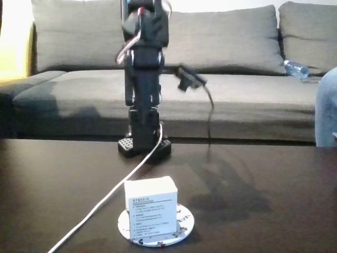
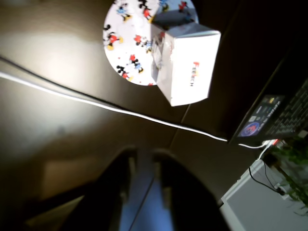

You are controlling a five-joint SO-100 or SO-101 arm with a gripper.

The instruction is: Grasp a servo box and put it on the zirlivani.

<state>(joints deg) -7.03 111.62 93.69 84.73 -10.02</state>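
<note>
Dark table (image 1: 274, 211); servo box (image 1: 151, 212) text illegible.

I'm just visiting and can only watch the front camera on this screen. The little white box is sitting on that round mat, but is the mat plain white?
Observer: No. In the wrist view the zirlivani is covered with small red and dark cartoon figures.
Operator: Is the claw touching the box?
Observer: No. The gripper is apart from the servo box, with nothing between its fingers.
Operator: Anything beyond the box?
Observer: Yes, a laptop sits on the table's near side.
</note>
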